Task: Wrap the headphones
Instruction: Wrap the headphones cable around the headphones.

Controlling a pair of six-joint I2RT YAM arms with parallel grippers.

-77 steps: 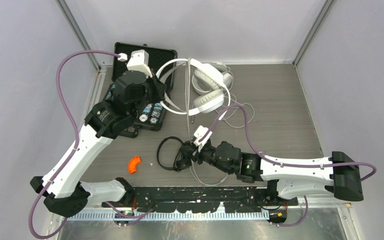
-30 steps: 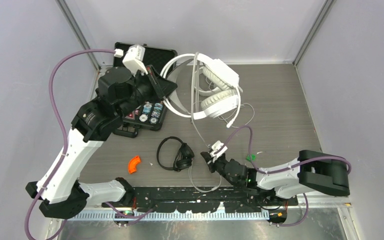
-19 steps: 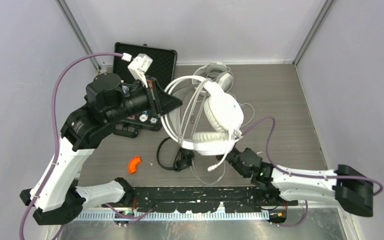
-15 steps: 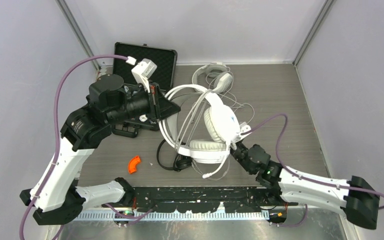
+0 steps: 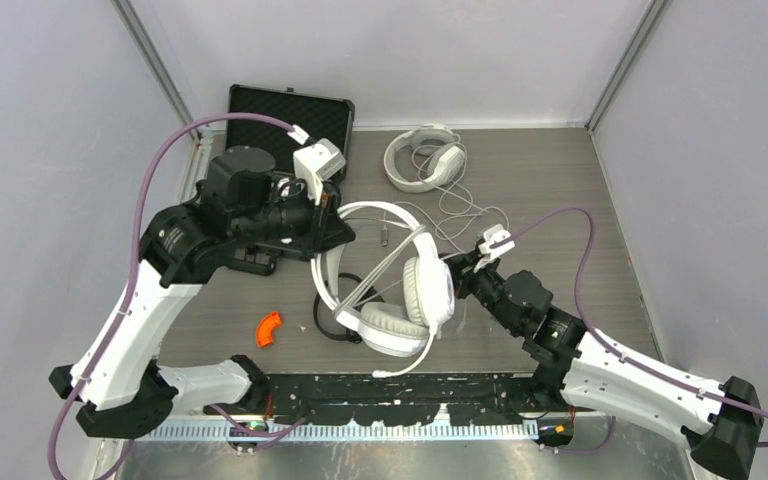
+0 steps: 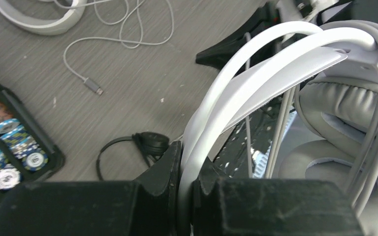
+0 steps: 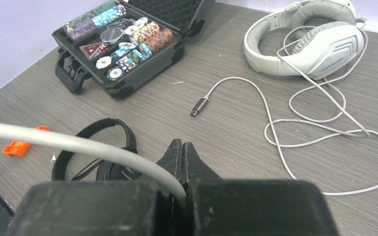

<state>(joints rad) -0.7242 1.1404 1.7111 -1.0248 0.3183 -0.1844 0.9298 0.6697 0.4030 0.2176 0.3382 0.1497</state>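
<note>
Gripping the white headband of one white padded headset point(image 5: 400, 300), the left pincer point(image 5: 338, 232) has its jaws clamped tight on the band and holds the set up over the near middle of the tabletop point(image 5: 560, 200), ear cups hanging toward the front edge. The right pincer point(image 7: 182, 146) is closed on this headset's pale cord point(image 7: 78, 142), which runs off to the left from between its jaws; in the overhead view this pincer sits just beside the right ear cup. A slim black headset point(image 7: 93, 152) lies flat on the tabletop, partly under the raised one as seen from above. The second white headset point(image 5: 423, 158) rests at the back of the tabletop, its cord trailing forward in loose loops and ending in a plug point(image 7: 199, 105). An open black case point(image 7: 128, 44) of poker chips sits at the back left, and a small orange piece point(image 5: 269, 328) lies near the front left.
</note>
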